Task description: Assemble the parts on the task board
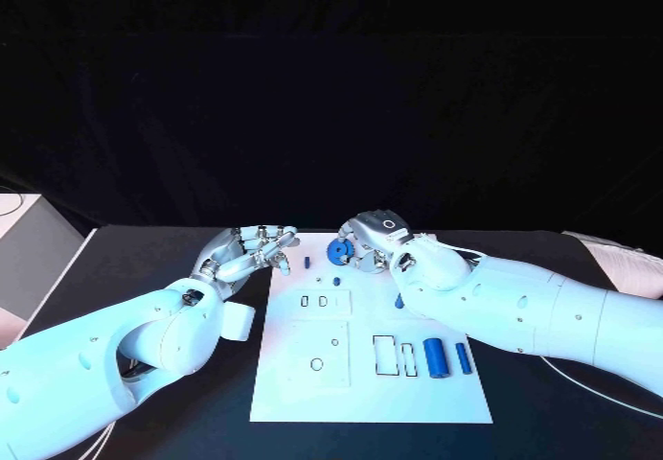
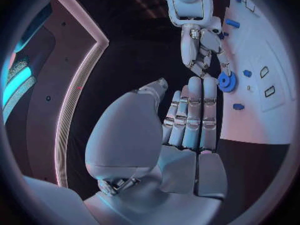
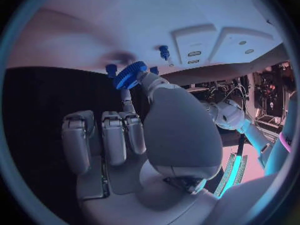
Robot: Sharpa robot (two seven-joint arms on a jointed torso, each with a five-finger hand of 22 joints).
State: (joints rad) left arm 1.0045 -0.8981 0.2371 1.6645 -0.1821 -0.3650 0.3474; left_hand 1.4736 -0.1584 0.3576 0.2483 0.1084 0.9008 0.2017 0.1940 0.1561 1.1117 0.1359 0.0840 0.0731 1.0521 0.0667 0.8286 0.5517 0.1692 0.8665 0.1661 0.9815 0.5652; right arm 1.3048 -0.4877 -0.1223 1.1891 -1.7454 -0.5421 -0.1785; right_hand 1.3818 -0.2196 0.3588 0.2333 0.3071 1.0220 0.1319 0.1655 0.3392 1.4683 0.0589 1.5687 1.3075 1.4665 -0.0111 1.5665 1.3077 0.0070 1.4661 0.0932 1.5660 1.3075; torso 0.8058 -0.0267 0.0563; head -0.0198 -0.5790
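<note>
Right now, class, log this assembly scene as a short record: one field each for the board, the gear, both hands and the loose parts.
board: white task board lying flat on the black table
gear: blue gear at the board's far end, pinched by the right hand
right hand: right hand holds the gear between thumb and a finger
left hand: left hand at the board's far left edge, fingers together, holding nothing
loose parts: blue cylinder and thinner blue pin lying near the board's right edge
</note>
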